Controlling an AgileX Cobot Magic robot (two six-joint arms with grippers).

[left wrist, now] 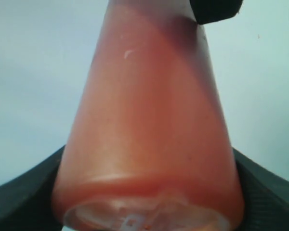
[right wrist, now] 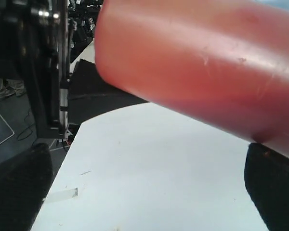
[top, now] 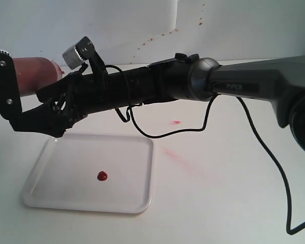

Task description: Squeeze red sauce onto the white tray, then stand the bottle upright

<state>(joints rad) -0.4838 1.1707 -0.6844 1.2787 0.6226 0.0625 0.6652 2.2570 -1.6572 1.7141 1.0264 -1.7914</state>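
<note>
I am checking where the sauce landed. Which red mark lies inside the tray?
The small, round, dark red blob near the middle of the tray. The pink spot and the faint smear are paler and lie on the table outside it.

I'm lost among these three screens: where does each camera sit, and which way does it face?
Exterior view: off the arms, looking down at the white tray, red sauce and bottle; the right arm crosses it.
Left wrist view: on its own wrist, facing along the bottle from its base; left gripper flanks it.
Right wrist view: on the right arm, facing bottle and table; right gripper frames them.
All three share the bottle.
</note>
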